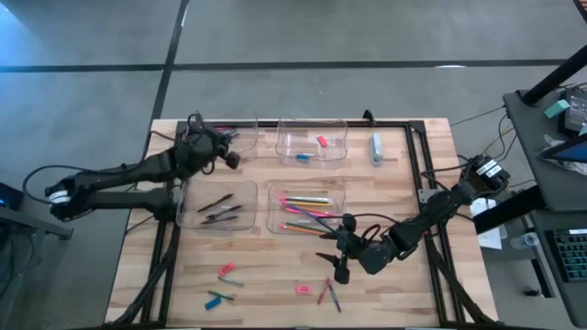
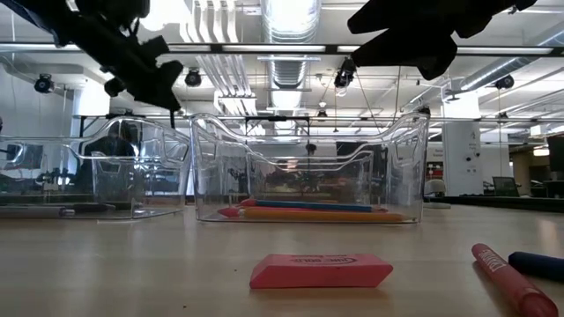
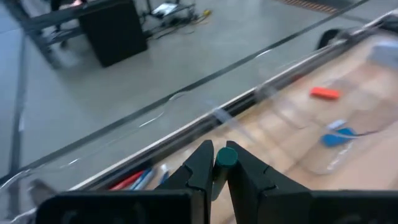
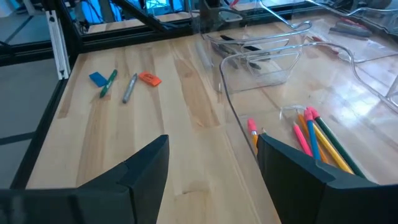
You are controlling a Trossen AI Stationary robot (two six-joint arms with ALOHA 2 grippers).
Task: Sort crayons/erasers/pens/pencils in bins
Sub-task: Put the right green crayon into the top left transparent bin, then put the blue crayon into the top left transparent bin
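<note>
Writing: pink eraser (image 2: 321,270) near front edge carries raised lettering, too small to read. No other labels legible.

Left gripper (image 1: 231,158) at far-left bin (image 1: 240,139), fingers (image 3: 200,168) pressed onto a teal crayon (image 3: 225,157), tip poking out between them. Red and blue crayons (image 3: 134,180) already lying in that bin, seen through its clear wall. Far-middle bin (image 1: 312,141) holding a red eraser (image 1: 322,141) and a blue eraser (image 1: 303,157). Pale blue-grey oblong item (image 1: 376,148) on bare wood just beside that bin, toward the right edge.

Near-left bin (image 1: 218,205) with dark pens (image 1: 218,209). Near-right bin (image 1: 306,210) with pencils (image 1: 307,213) in orange, pink, yellow, green, lying lengthwise.

Right gripper (image 1: 338,256) just off the front corner of the pencil bin, fingers (image 4: 144,167) spread wide, holding nothing, above bare wood.

Loose on front strip of table (image 1: 266,275): orange-pink eraser (image 1: 226,269) with a grey stick (image 1: 232,281) beside it, blue eraser (image 1: 213,302) touching a green stick (image 1: 220,296), red crayon (image 1: 323,291) and dark blue stick (image 1: 334,297) crossed near front edge.

Open room: wide bare wood between the two loose clusters and in front of both near bins; black frame rail along back edge and right side.
</note>
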